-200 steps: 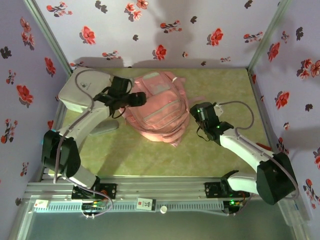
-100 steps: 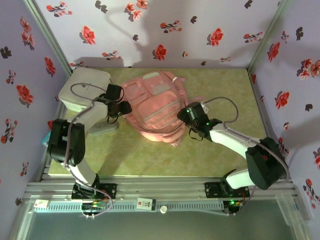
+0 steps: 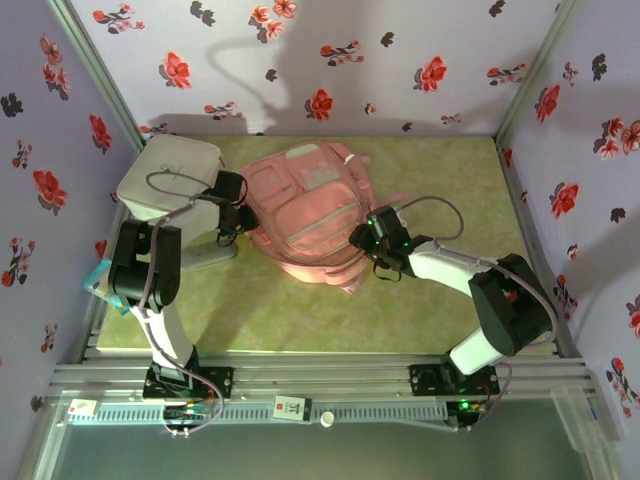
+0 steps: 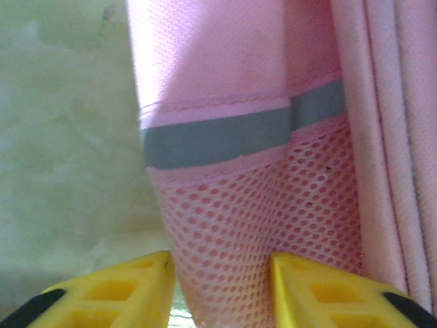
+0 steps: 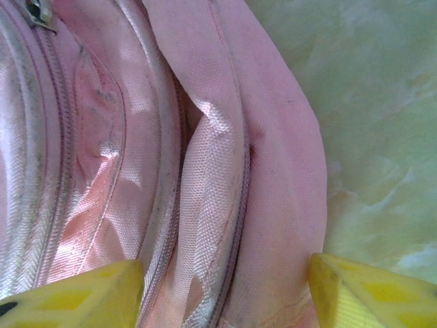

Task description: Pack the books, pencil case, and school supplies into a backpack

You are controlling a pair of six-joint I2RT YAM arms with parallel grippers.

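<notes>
Top external: backpack (image 3: 310, 215) front-up, long axis near-to-far, top end farthest.

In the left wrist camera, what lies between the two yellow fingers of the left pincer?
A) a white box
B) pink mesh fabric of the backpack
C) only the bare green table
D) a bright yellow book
B: the pink mesh of the backpack fills the gap between the yellow fingers of the left pincer.
</notes>
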